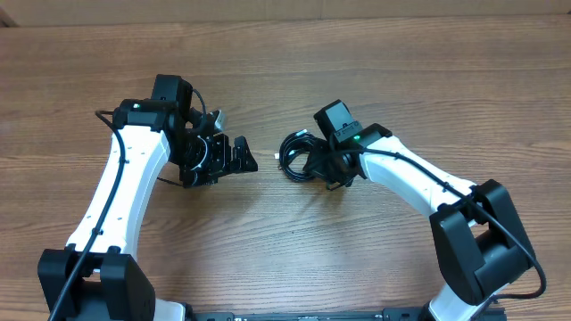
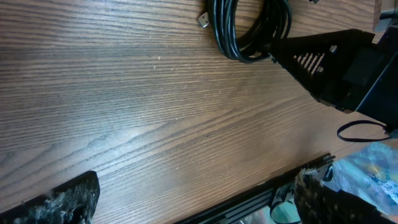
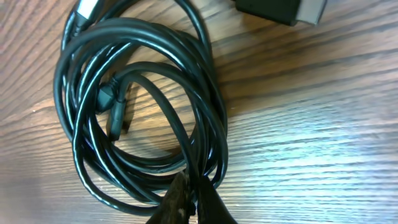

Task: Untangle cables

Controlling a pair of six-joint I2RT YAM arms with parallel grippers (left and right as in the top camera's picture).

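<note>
The two white arms reach in from the near edge of the bench (image 1: 285, 62), where a black rail (image 1: 312, 316) runs between their bases. The left gripper (image 1: 241, 156) sits left of centre, its jaws wide apart and holding nothing. It is near the cables (image 1: 294, 152) but does not touch them. The bench is brown wood-grain, and a paler strip shows beyond its far edge. The cables lie as one loose coil near the bench's middle, slightly right of centre. The right gripper (image 3: 189, 196) is clamped together on strands at the coil's right-hand side. A silver-tipped plug (image 3: 87, 9) sticks out of the coil's left side, toward the left gripper. The coil looks like an oval, though its long axis on the bench is hard to judge from above.
</note>
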